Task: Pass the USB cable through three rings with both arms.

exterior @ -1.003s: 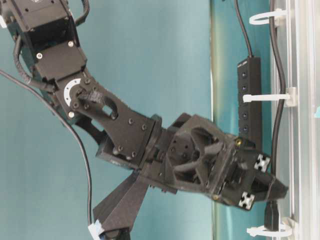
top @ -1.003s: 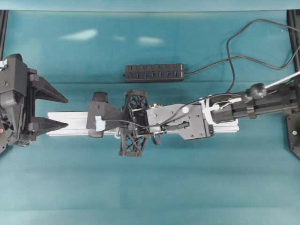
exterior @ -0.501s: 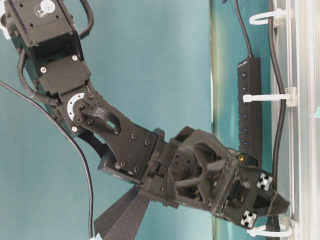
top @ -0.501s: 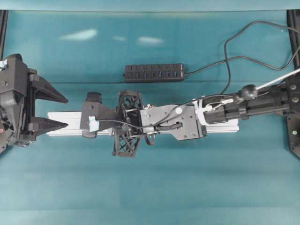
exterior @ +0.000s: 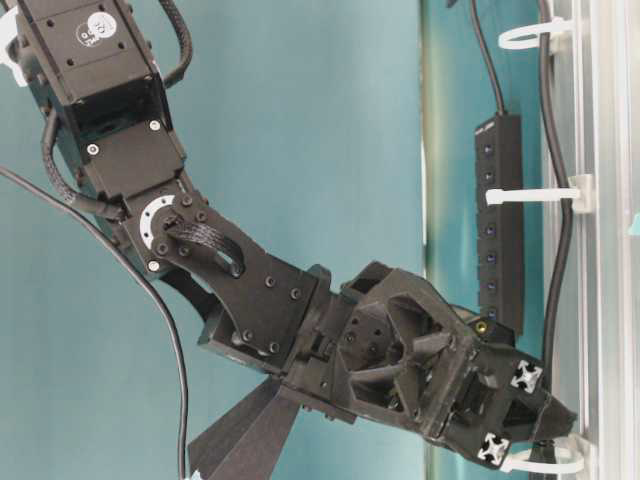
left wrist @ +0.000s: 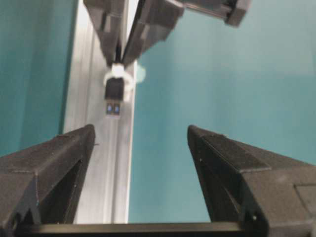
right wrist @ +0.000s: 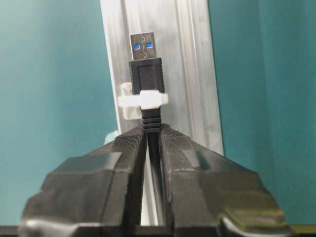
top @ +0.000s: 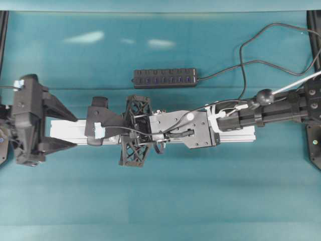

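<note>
The USB cable's plug [right wrist: 145, 69] pokes through a white ring [right wrist: 143, 100] on the silver rail [right wrist: 192, 74]. My right gripper [right wrist: 153, 131] is shut on the cable just behind the plug. In the table-level view the cable [exterior: 560, 250] runs through two rings [exterior: 527, 37] [exterior: 530, 195], and the right gripper [exterior: 560, 415] sits at the third ring [exterior: 535, 462]. My left gripper [left wrist: 140, 129] is open, facing the plug [left wrist: 114, 96] from a short way off. From overhead, the left gripper [top: 70, 131] straddles the rail's left end, close to the right gripper [top: 95, 131].
A black multi-port hub [top: 164, 78] lies behind the rail, its cord [top: 246, 60] looping to the back right. The right arm stretches along the rail [top: 235, 134] and covers most of it. Teal cloth covers the table.
The right gripper has slid left along the rail, carrying the plug into the last ring. The left gripper has moved right, up to the rail's left end, still open.
</note>
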Available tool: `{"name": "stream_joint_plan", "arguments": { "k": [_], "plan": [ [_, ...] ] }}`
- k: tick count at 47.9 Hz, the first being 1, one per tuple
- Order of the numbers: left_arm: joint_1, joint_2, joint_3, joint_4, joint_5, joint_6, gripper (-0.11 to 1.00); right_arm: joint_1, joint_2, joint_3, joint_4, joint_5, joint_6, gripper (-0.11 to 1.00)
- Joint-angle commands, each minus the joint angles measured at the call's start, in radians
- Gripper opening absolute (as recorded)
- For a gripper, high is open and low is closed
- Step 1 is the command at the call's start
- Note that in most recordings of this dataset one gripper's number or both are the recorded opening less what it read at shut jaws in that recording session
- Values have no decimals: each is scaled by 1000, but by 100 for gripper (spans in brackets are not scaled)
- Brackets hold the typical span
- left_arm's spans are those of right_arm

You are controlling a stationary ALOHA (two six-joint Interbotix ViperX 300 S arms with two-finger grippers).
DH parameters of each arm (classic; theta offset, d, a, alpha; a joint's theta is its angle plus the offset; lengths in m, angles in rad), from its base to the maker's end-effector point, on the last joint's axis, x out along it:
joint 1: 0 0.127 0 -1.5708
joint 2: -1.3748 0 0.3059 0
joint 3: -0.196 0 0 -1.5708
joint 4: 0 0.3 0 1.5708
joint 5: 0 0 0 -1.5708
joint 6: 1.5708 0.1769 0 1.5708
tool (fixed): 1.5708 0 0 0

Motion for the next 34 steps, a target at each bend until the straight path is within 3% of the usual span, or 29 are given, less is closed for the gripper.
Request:
{"name": "stream_joint_plan", "arguments": {
  "k": [1,12,34],
  "plan": [
    [-2,55,12,0,-89,2,83,-2,-14,-3,11,-15,-3,-8],
    [2,189,49,2,-267,3,83,-3,-18,6,38,-55,-3,-8],
    [32,333,40,0,-380,5,82,-2,-29,20,37,-75,-3,-8]
  ]
}}
